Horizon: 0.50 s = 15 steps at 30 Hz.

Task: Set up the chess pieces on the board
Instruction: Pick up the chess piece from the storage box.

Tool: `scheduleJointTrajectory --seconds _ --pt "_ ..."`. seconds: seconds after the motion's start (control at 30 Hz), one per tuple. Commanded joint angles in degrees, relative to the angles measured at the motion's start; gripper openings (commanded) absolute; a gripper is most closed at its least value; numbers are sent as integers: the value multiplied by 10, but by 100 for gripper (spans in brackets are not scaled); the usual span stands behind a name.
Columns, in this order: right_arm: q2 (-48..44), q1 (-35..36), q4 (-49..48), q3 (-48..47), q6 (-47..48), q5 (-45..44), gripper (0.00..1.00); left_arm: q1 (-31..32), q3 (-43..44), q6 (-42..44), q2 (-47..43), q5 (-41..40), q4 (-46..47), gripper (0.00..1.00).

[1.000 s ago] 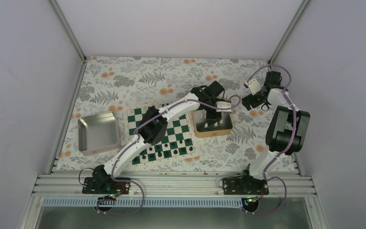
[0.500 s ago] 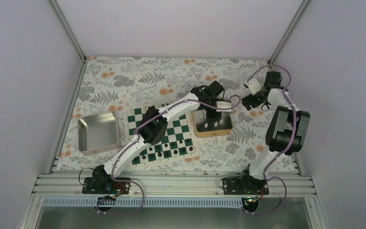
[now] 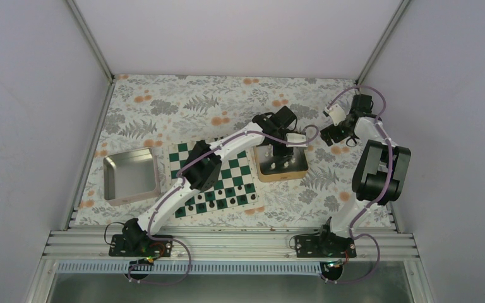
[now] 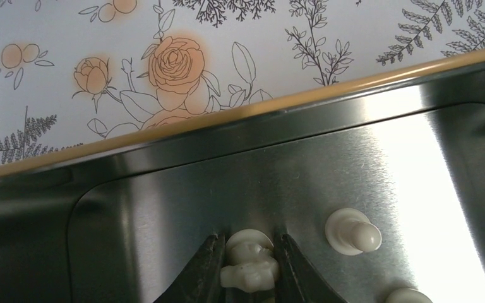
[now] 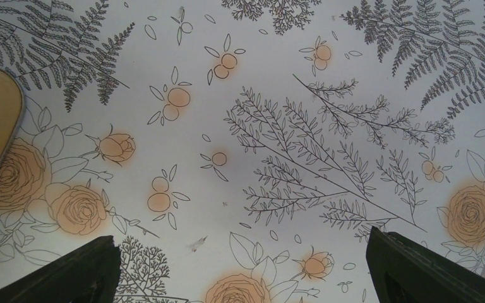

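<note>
Floral cloth [image 3: 164,107] over whole table, grey walls round. Board [image 3: 182,149] left of centre, partly under left arm. Dark pieces [image 3: 218,199] standing on near rows; far rows not readable from above. Tray [image 3: 131,175] well apart to left. Tin [image 3: 262,174] just beside board's right edge, evidently the stock of white pieces [image 4: 352,231]; hence left arm stretched across board into it.

Left gripper [image 4: 249,245] down inside tin, narrowed onto white piece [image 4: 247,270], apparently standing upright on tin floor. Contact on both flanks, so judged gripped, not yet lifted. Two more loose to its right, clear of fingers.

Right gripper [image 5: 241,243] spread wide, holding nothing, parked above bare cloth near tin's corner. Presumably kept out of left arm's way.

Next, by judgement: straight lift before swinging to board. Present grasp likely suitable for standing piece upright.
</note>
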State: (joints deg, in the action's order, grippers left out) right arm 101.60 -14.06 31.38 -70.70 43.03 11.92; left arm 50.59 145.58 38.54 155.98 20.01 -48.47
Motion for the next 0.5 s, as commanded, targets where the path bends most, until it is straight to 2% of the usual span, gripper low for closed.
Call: scheduleJointTrajectory --seconds 0.0,0.47 --pt "7 -7 2 -6 3 12 100 -1 7 6 -37 -1 7 17" --pt "9 -7 4 -7 4 14 100 -2 20 25 -78 -45 -30 17"
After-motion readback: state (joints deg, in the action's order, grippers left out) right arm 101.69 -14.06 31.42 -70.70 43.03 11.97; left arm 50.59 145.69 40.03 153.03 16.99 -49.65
